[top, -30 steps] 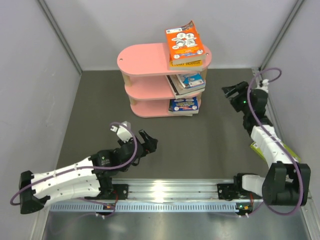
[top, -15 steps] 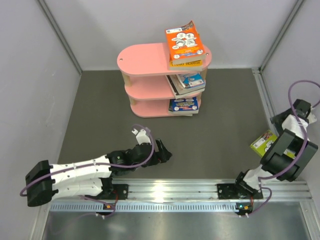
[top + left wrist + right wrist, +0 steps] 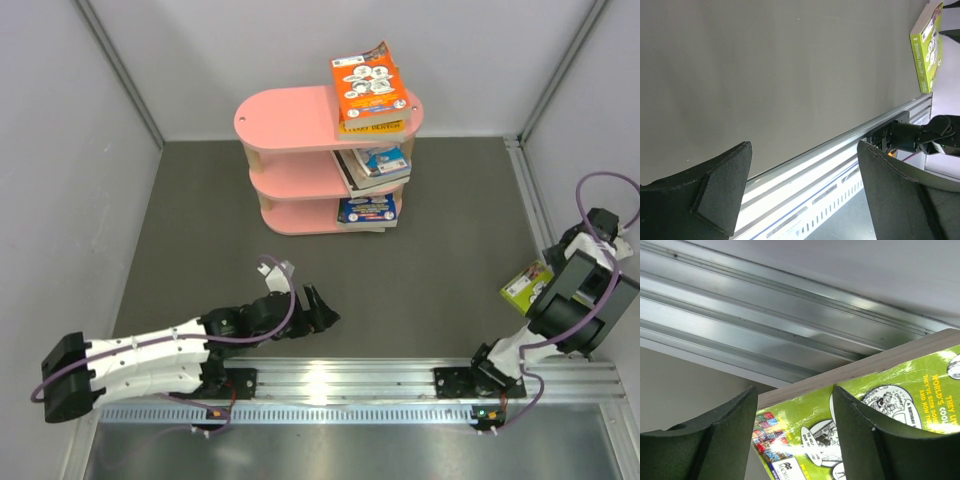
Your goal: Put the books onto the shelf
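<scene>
Overhead, books [image 3: 370, 85] sit stacked on all three tiers of the pink shelf [image 3: 300, 115], and a lime book [image 3: 526, 283] lies on the bench [image 3: 200, 220] by the right wall. From the left wrist, the left end effector [image 3: 804, 145] gapes wide and empty over bare bench. From the right wrist, the right end effector [image 3: 795, 389] has its fingers apart above the lime book; contact seems unclear.
</scene>
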Motion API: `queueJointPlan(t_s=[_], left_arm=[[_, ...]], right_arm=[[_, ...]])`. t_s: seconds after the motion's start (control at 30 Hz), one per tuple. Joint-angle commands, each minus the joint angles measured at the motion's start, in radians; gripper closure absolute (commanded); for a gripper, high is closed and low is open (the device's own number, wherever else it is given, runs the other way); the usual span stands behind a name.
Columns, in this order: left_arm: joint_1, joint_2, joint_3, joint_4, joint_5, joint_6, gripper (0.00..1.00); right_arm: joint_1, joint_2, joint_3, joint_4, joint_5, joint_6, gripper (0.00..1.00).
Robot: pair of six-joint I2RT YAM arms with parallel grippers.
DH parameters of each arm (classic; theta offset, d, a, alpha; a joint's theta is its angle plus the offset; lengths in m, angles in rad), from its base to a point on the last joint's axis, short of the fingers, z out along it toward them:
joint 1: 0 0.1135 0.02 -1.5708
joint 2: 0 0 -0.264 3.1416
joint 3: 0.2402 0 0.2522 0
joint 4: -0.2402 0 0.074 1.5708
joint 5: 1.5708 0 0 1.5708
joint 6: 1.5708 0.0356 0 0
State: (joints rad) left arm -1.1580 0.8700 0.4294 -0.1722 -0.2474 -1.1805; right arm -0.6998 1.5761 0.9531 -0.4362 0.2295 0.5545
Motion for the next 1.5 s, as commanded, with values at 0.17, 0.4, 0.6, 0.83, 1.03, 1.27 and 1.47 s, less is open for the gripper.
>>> queueJointPlan(t_s=[0.17, 0.4, 0.6, 0.83, 1.03, 1.27, 1.47], left_arm=[[0.004, -0.126, -0.044, -0.041, -0.033, -0.031, 0.10], [0.003, -0.200, -0.047, -0.107, -0.061, -0.034, 0.10], [0.003, -0.229, -0.051, -0.131, -0.084, -0.034, 0.11], [0.003, -0.224, -0.026, -0.164, -0.121, -0.033, 0.11], [0.003, -0.224, -0.029, -0.182, -0.110, -0.045, 0.11], [0.004, -0.180, -0.026, -0.130, -0.099, -0.021, 0.11], [0.003, -0.163, -0.020, -0.147, -0.073, -0.013, 0.11]], right_arm=[[-0.066, 0.015, -0.118, 0.048, -0.126, 0.051, 0.46], [0.032, -0.186, -0.331, 0.086, -0.309, 0.074, 0.54], [0.526, -0.367, -0.482, 0.152, -0.271, 0.312, 0.55], [1.182, -0.294, -0.314, 0.145, -0.141, 0.527, 0.60], [0.962, -0.496, -0.212, -0.045, 0.064, 0.345, 0.50], [0.438, -0.421, -0.071, -0.147, 0.053, 0.111, 0.44], [0.061, -0.257, -0.021, -0.104, 0.008, 0.042, 0.24]])
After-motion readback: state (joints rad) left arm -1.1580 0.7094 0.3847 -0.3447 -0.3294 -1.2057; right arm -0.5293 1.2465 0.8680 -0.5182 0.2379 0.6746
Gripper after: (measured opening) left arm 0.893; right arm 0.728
